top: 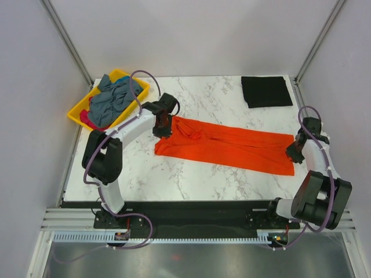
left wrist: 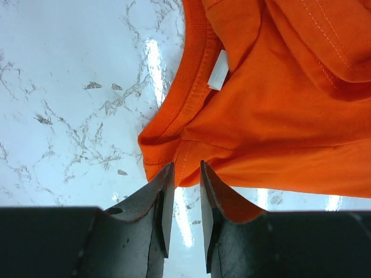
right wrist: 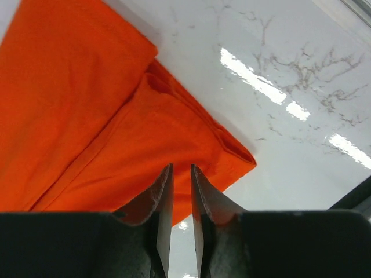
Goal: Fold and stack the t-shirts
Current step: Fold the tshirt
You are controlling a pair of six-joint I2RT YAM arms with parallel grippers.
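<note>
The bright orange t-shirt (top: 232, 145) lies flat on the marble table as a long strip folded lengthwise, with its collar end to the left. My left gripper (top: 162, 131) hangs over the collar end; in the left wrist view its jaws (left wrist: 186, 165) stand a narrow gap apart at the edge of the cloth (left wrist: 278, 116), near the white label (left wrist: 218, 77). My right gripper (top: 293, 152) is over the hem end; in the right wrist view its jaws (right wrist: 181, 168) stand slightly apart above the cloth (right wrist: 87, 104). A folded black t-shirt (top: 266, 91) lies at the back right.
A yellow tray (top: 77, 114) at the back left holds crumpled grey-blue shirts (top: 113, 98) and a bit of pink cloth (top: 86, 118). Bare marble table (top: 174, 179) shows in front of the orange shirt. White walls stand on three sides.
</note>
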